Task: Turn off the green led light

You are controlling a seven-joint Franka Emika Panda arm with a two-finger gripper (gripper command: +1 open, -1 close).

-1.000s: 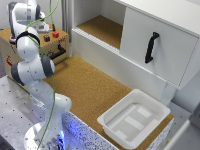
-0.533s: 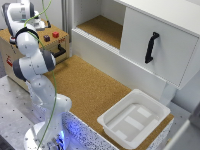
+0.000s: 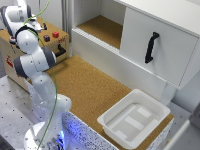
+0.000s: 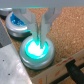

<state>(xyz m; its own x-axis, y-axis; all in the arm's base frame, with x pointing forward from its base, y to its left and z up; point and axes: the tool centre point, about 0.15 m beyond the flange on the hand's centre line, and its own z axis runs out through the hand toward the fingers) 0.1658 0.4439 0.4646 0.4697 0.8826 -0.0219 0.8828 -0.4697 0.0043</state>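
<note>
Claw [image 4: 38, 30] partly closed and still closing, fingers [image 4: 34, 27] apart, tips touching the glowing top of the green light [image 4: 36, 49]. Round, domed light in a grey ring, lit bright, sitting on a wooden box [image 3: 12, 55] near the far corner of the desk [image 3: 95, 90]. Just beside it, a round blue light [image 4: 17, 22]. On the cork-topped desk's near edge, a white plastic tray [image 3: 134, 119], rectangular, nothing inside.

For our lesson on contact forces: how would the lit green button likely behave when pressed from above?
The green button sits low and wide in a ring standing on the box top, so it probably won't tip or slide. Its domed, glossy cap may be slippery. The gripper is centred above.
</note>
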